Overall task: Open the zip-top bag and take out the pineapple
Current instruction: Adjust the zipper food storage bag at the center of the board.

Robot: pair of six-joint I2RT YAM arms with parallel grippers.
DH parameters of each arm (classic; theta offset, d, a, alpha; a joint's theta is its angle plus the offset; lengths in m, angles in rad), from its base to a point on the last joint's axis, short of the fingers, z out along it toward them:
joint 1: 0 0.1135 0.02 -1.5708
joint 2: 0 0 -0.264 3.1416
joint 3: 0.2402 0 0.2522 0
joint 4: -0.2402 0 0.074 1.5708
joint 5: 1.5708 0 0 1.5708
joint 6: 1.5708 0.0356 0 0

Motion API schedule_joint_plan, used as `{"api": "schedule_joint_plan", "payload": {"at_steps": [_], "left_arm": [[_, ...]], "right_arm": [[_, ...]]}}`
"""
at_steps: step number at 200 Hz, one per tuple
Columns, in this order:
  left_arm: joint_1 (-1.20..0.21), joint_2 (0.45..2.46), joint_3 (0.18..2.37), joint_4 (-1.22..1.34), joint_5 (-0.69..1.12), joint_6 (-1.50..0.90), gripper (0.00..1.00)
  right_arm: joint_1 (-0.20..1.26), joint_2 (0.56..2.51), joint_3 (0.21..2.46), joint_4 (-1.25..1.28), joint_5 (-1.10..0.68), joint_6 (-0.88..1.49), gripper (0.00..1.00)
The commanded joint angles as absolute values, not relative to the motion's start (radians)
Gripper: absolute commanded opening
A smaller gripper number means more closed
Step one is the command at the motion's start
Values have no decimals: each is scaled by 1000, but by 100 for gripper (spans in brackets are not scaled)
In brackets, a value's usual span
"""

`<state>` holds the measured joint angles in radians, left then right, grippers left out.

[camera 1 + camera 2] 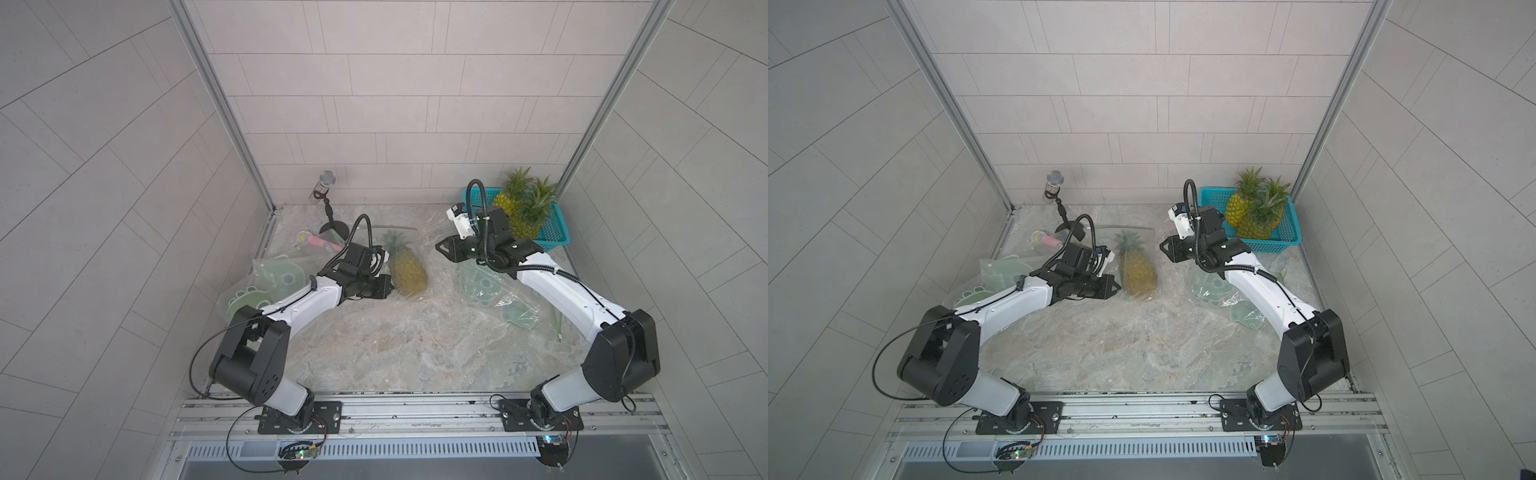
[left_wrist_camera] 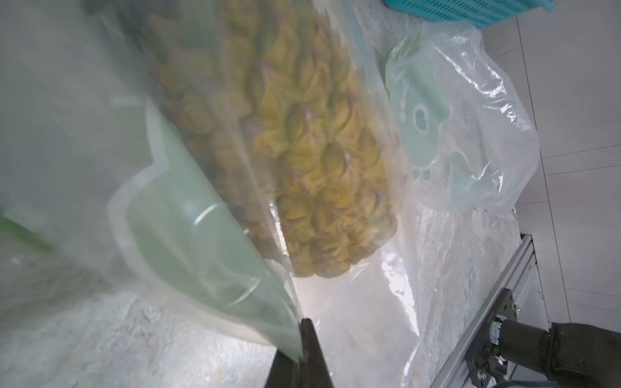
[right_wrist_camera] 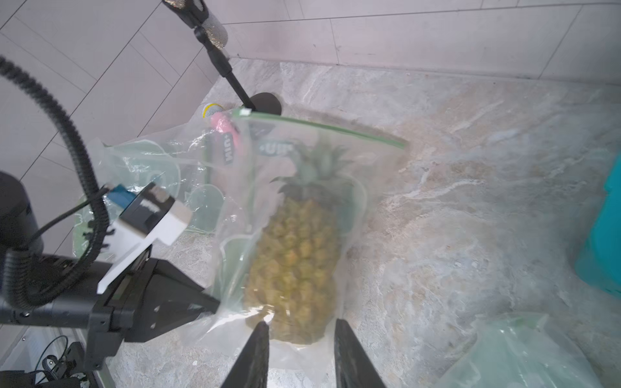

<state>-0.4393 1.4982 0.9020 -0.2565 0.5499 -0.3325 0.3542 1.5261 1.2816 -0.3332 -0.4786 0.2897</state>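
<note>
Left jaws pinch zip-top bag (image 3: 295,208) edge; right jaws parted, clear.

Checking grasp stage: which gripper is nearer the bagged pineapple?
Left. The left gripper pinches the zip-top bag beside the pineapple; the right gripper hangs open, apart from it.
</note>
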Motion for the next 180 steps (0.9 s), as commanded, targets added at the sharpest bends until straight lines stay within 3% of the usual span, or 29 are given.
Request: {"api": "schedule_joint_plan", "payload": {"at_steps": [1, 66, 94, 120, 148, 180], "left_arm": [[-449, 1432, 853, -339, 653, -323, 0], [-513, 1419, 826, -336, 776, -326, 0], [-522, 1437, 832, -336, 782, -327, 5], [-522, 1419, 831, -336, 767, -332, 15], [-517, 1372, 831, -337, 730, -350, 38], [-467, 1264, 834, -361, 683, -377, 50]], "right_arm": [[349, 1581, 1305, -352, -555, 284, 36], [438, 1730, 1401, -463, -583, 159, 50], [469, 1816, 1463, -520, -592, 113, 57], [485, 1888, 1516, -549, -655, 69, 61], [498, 1949, 1575, -571, -716, 51, 63], [513, 2010, 1614, -576, -737, 52, 64]]}}
